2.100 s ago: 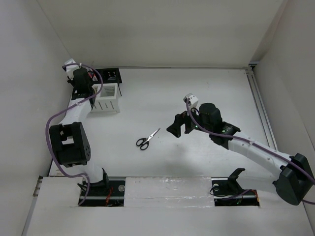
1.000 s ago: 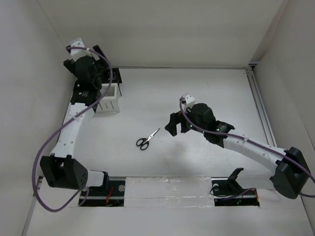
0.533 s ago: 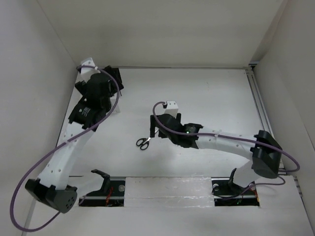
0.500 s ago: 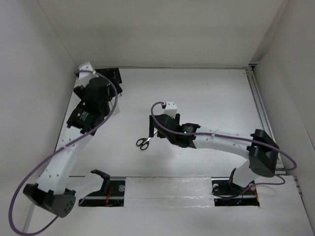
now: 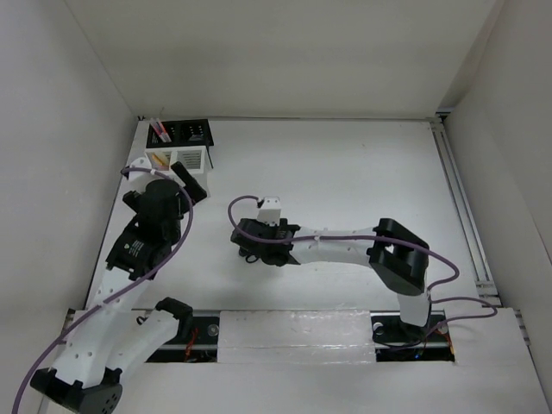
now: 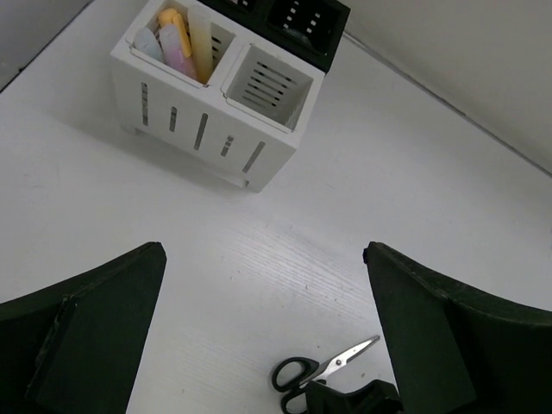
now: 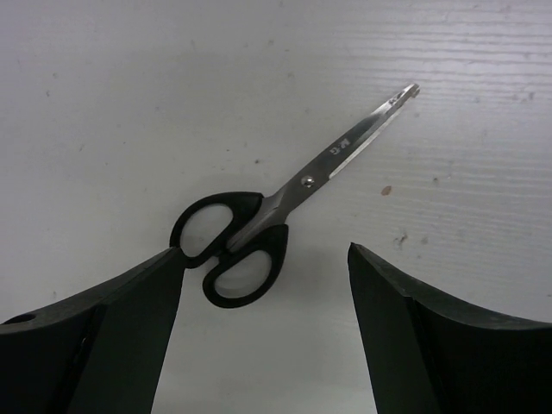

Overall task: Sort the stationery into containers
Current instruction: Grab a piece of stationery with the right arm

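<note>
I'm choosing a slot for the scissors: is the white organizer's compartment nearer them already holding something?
No, that compartment of the white organizer shows only bare slatted walls; the markers sit in the other one.

Right arm (image 5: pixel 345 247) reaching low to its left, right gripper (image 7: pixel 263 332) jaws parted — left gripper (image 6: pixel 263 341) raised, jaws spread wide.

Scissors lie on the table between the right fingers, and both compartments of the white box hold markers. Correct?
No. Left wrist view: only one compartment of the white box holds markers; the other is empty. The scissors do lie between the right fingers.
</note>
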Tool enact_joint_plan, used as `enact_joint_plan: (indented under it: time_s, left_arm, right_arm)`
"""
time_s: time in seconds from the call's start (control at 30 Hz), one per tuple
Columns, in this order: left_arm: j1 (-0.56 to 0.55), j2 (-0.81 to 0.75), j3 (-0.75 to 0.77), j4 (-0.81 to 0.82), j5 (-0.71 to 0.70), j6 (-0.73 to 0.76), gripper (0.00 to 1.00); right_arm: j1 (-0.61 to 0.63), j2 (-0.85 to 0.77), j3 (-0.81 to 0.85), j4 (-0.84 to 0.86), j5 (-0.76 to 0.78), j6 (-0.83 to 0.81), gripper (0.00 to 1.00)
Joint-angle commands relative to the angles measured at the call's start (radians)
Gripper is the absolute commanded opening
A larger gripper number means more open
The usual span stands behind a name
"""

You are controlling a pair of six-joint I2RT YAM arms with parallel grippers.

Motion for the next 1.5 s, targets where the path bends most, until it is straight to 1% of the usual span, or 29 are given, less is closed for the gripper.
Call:
enact_joint_plan:
  time_s: [0.0,0.1,0.23,0.3,0.43,0.67,0.83,0.93,1.0,1.07,1.17,1.23,1.27,1.3,1.33,1.4,1.47]
  left_arm:
    - [-0.001,0.053,0.005,0.028,0.056,0.037,1.00]
    - [-0.001,0.063,0.005,0.028,0.111,0.046,1.00]
    - [-0.001,0.043,-0.005,0.048,0.155,0.066,1.00]
    - [-0.001,0.034,-0.005,0.059,0.177,0.075,1.00]
    - [-0.001,0.034,-0.005,0.059,0.186,0.075,1.00]
    - [-0.001,0.034,-0.015,0.059,0.208,0.085,1.00]
    - [-0.001,0.034,-0.015,0.059,0.208,0.085,1.00]
    - [-0.001,0.025,-0.015,0.059,0.208,0.085,1.00]
    - [-0.001,0.025,-0.015,0.059,0.208,0.085,1.00]
    - [-0.001,0.025,-0.015,0.059,0.208,0.085,1.00]
    - [-0.001,0.015,-0.015,0.059,0.208,0.085,1.00]
    - [-0.001,0.015,-0.015,0.059,0.185,0.085,1.00]
    - [-0.001,0.005,-0.015,0.059,0.185,0.085,1.00]
    - [-0.001,0.005,-0.015,0.059,0.185,0.085,1.00]
    - [-0.001,0.005,-0.015,0.059,0.185,0.085,1.00]
    - [-0.001,0.005,-0.015,0.059,0.185,0.085,1.00]
    - [-0.001,0.005,-0.015,0.059,0.176,0.085,1.00]
  right_arm:
    - [0.023,0.021,0.084,-0.070,0.046,0.064,0.82]
    - [0.041,0.044,0.098,-0.113,0.046,0.118,0.80]
    - [0.041,0.053,0.098,-0.139,0.067,0.141,0.79]
    - [0.041,0.053,0.098,-0.151,0.067,0.141,0.74]
    - [0.041,0.075,0.098,-0.188,0.067,0.159,0.73]
    - [0.041,0.093,0.098,-0.188,0.067,0.159,0.73]
    - [0.041,0.112,0.098,-0.179,0.067,0.169,0.71]
    - [0.041,0.133,0.098,-0.179,0.048,0.169,0.69]
    - [0.041,0.142,0.098,-0.179,0.037,0.169,0.66]
    - [0.041,0.153,0.098,-0.179,0.023,0.169,0.65]
    - [0.031,0.153,0.088,-0.161,-0.008,0.169,0.65]
    - [0.031,0.162,0.075,-0.135,-0.017,0.158,0.59]
    - [0.021,0.162,0.075,-0.135,-0.032,0.158,0.51]
    - [0.021,0.162,0.063,-0.126,-0.032,0.158,0.34]
    - [0.021,0.162,0.063,-0.126,-0.032,0.158,0.28]
    - [0.021,0.174,0.063,-0.138,-0.043,0.149,0.02]
    - [0.021,0.185,0.074,-0.150,-0.043,0.149,0.00]
